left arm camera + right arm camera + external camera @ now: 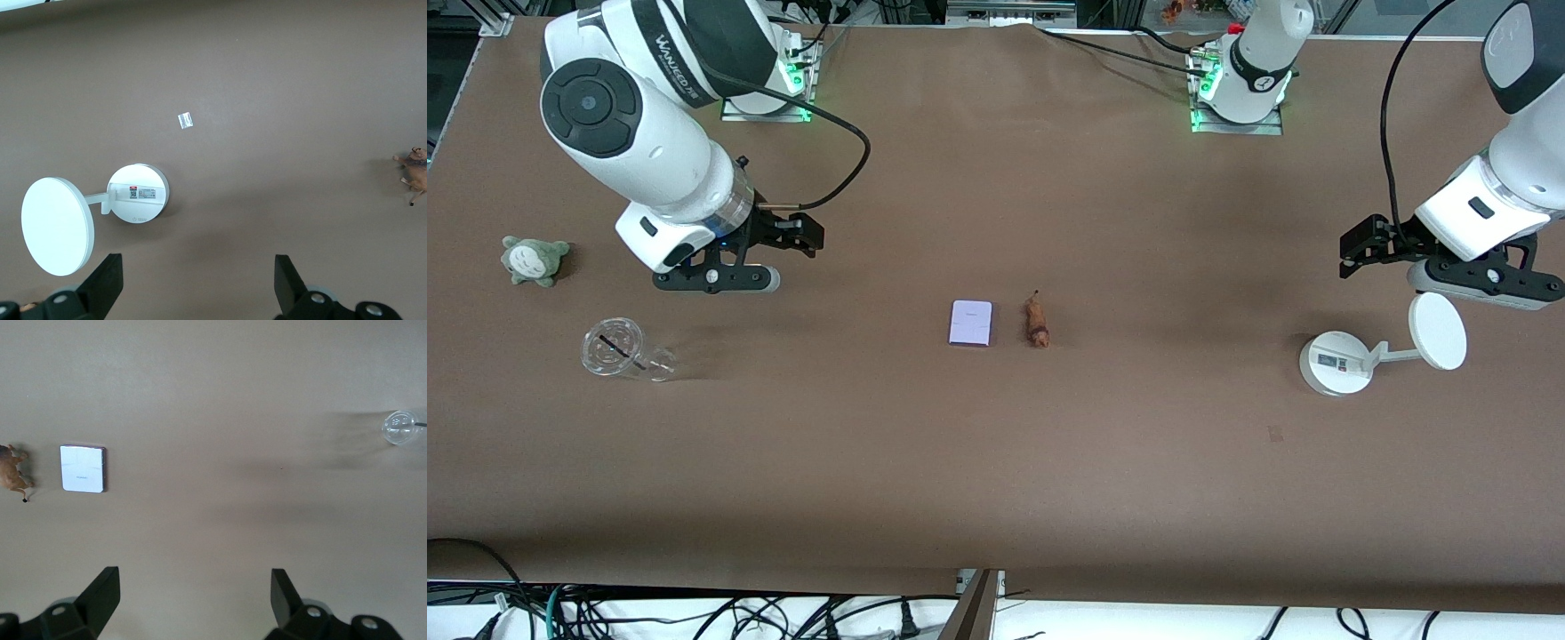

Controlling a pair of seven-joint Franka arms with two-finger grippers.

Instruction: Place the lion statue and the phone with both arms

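Observation:
The phone [970,323], flat and pale lavender-white, lies on the brown table near its middle. The lion statue [1036,324], tiny and orange-brown, lies right beside it toward the left arm's end. My right gripper [811,235] is open and empty over bare table, between the clear cup and the phone. In the right wrist view the phone [83,468] and the lion statue [12,472] show well ahead of the right gripper [193,597]. My left gripper [1353,246] is open and empty over the table by the white stand. The left wrist view shows the lion statue [415,173] at the edge, away from the left gripper [197,280].
A white round-based stand [1334,363] with a disc [1438,331] stands at the left arm's end, also in the left wrist view [138,193]. A clear plastic cup [618,348] stands upright and a grey-green plush [534,260] sits at the right arm's end. A small white scrap [185,120] lies on the table.

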